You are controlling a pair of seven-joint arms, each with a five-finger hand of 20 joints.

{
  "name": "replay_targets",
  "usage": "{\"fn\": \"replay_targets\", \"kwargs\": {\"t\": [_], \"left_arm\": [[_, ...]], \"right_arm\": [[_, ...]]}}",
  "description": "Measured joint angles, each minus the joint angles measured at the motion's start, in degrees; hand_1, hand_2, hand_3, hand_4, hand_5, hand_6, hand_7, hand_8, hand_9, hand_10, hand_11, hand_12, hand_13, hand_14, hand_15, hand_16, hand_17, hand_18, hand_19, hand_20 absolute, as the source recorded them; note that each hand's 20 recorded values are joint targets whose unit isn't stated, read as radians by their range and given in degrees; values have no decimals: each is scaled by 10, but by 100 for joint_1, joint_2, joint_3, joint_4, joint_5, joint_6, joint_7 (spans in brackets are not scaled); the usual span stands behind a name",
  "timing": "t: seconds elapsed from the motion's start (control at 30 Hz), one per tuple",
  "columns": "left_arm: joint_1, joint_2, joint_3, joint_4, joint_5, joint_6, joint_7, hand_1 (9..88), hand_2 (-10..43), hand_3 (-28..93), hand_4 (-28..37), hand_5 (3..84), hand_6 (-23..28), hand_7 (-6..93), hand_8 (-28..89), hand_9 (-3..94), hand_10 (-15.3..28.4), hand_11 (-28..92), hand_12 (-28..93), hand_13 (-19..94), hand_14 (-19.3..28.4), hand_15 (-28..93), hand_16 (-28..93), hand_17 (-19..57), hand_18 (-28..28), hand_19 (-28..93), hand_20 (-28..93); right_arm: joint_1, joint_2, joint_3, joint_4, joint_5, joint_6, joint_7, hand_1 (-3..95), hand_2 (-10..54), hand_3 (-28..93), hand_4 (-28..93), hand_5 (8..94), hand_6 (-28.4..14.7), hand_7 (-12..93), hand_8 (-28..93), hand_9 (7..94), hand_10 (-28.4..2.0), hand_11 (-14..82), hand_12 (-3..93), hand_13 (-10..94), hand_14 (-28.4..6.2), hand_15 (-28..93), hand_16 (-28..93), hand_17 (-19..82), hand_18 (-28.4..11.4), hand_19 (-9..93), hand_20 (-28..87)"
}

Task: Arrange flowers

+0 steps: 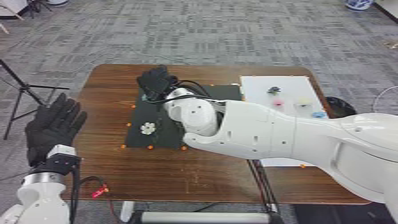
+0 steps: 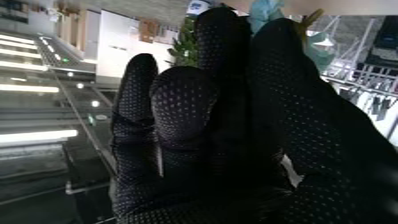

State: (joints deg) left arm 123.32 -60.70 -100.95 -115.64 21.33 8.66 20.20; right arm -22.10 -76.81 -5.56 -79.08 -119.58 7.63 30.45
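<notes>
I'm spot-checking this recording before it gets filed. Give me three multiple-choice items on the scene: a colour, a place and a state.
1. What colour is the flower on the black sheet?
A) red
B) white
C) blue

2. Where is the small pink piece?
A) on the black sheet
B) on the floor
C) on the white sheet

3. How are the left hand's fingers?
A) straight
B) curled into a fist
C) curled round a stem

Key:
1 B: its petals show white against the black.
2 C: white surface surrounds it, right of the black sheet.
3 A: they extend forward from the palm, holding nothing.
</notes>
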Motion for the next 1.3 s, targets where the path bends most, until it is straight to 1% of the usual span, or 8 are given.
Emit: {"fn": "replay_targets", "kwargs": {"t": [0.1,0.23,0.37,0.5,0.77,0.97,1.07,1.3], "left_arm": [[2,6,0,-16,2,-39,4,276,155,689,-283,379,87,60,-75,284,139,165,76,205,116,150,-48,-49,124,313,75],[-3,31,23,-21,-31,-91,16,276,155,688,-283,378,87,60,-75,284,139,164,76,205,115,151,-48,-50,125,313,75],[-60,62,85,-13,-62,-102,16,277,156,686,-283,379,87,61,-75,286,140,165,76,206,115,152,-48,-51,126,314,76],[-101,83,103,-16,-67,-108,15,276,156,686,-283,380,88,61,-75,286,140,166,76,206,116,154,-49,-51,126,315,76],[-111,124,120,-20,-77,-245,17,276,156,687,-283,380,88,61,-74,286,139,167,75,206,116,156,-50,-51,126,316,76],[-265,148,204,35,-79,-249,7,276,156,687,-283,381,89,61,-75,287,139,168,75,206,116,156,-51,-52,127,318,76],[-301,149,203,36,-112,-273,10,275,156,688,-283,381,89,60,-75,287,140,168,75,206,116,156,-51,-52,127,317,75],[-273,149,175,33,-189,-348,26,277,156,687,-283,381,88,61,-75,287,139,168,75,207,115,156,-51,-52,127,318,75]], "right_arm": [[0,0,-9,1,55,-113,66,576,-95,667,-250,728,-8,333,74,838,-85,103,412,717,-87,687,341,324,-206,726,340],[-2,-3,-41,10,169,-177,147,574,-95,668,-250,724,-8,331,71,834,-82,103,411,714,-88,687,341,322,-207,724,340],[-20,-37,-55,85,191,-203,177,573,-93,668,-250,718,-10,332,73,827,-83,103,409,706,-91,688,342,318,-207,722,339],[-23,-51,-194,84,81,-166,319,573,-92,666,-250,715,-10,333,71,822,-82,103,408,704,-91,688,341,315,-208,721,339],[-63,-57,-385,59,-29,-179,566,573,-91,665,-251,712,-11,335,68,821,-84,106,406,705,-91,690,340,315,-209,722,340],[-216,-75,-218,150,57,-218,517,568,-90,664,-254,703,-13,330,62,814,-81,106,405,702,-92,690,341,314,-210,722,339],[-226,-75,-240,147,106,-212,537,568,-92,667,-256,700,-14,326,57,811,-81,106,403,700,-93,691,341,313,-211,722,339],[-241,-75,-280,96,133,-210,694,565,-94,669,-255,683,-20,298,35,795,-83,105,397,693,-95,691,340,309,-214,723,336]]}}
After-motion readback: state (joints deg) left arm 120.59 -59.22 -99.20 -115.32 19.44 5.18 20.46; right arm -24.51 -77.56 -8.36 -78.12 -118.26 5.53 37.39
